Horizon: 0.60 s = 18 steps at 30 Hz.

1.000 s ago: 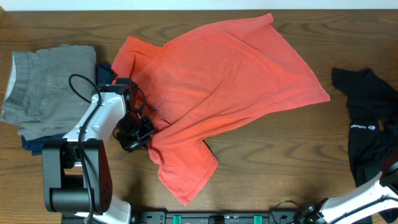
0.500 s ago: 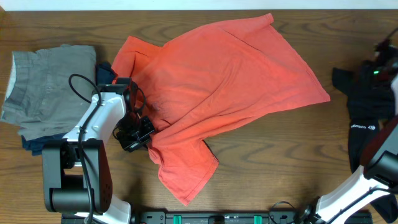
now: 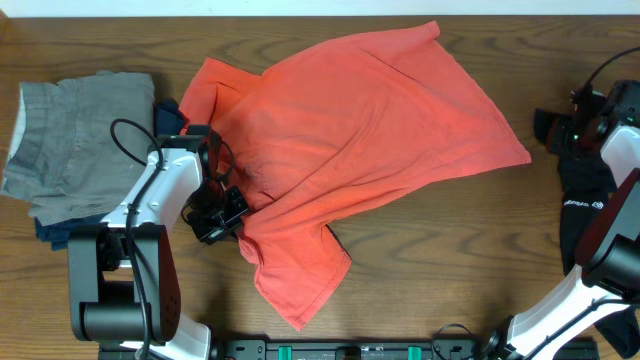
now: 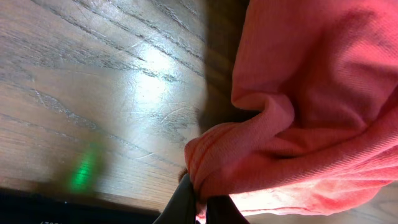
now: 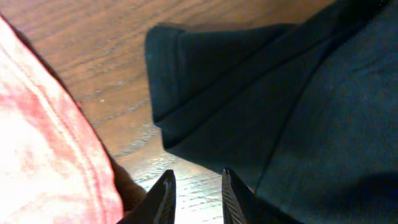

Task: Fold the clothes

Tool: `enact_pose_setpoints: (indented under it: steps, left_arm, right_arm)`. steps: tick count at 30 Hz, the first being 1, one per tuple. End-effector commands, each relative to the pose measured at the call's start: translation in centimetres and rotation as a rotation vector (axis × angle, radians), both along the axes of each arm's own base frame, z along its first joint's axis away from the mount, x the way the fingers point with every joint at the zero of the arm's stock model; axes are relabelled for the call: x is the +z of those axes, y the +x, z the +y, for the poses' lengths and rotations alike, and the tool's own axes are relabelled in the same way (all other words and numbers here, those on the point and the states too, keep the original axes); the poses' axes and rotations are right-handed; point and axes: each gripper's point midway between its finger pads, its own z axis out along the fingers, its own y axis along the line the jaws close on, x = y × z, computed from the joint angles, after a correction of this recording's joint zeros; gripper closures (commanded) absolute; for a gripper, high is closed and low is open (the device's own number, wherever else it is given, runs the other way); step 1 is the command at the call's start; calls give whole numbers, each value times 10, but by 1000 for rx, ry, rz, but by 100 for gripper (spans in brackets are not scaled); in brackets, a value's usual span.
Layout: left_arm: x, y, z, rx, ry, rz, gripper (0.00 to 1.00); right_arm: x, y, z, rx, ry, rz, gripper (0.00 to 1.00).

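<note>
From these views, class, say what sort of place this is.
Probably a robotics lab bench: a brown wood-grain table, a white robot arm at its edge, a coral-red T-shirt and folded grey garments.

L arm (image 3: 160,192): white shell links, black joints, thin black cable (image 3: 114,133) looping off the upper link, dark grey cylindrical base (image 3: 105,290). R arm (image 3: 622,150): same white links w/ black joints, black cable arc up top. Jaws black on both; R wrist view shows two slim tapered tips, pale-edged.
</note>
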Motion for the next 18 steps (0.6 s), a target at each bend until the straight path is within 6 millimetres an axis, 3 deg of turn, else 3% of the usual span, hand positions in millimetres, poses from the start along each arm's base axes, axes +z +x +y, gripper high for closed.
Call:
enact_pose_setpoints:
  steps: [1, 13, 15, 18]
  left_arm:
    - [1, -1, 1, -15, 4, -4, 94]
    - [1, -1, 1, -15, 4, -4, 94]
    - [1, -1, 1, -15, 4, -4, 94]
    - [1, -1, 1, -15, 4, -4, 93]
  right_arm:
    - [-14, -4, -1, 6, -13, 31, 76]
    - [-43, -12, -16, -39, -48, 96, 80]
    - [-45, -17, -26, -80, -70, 112, 80]
    - [-44, -33, -59, -244, -149, 151, 80]
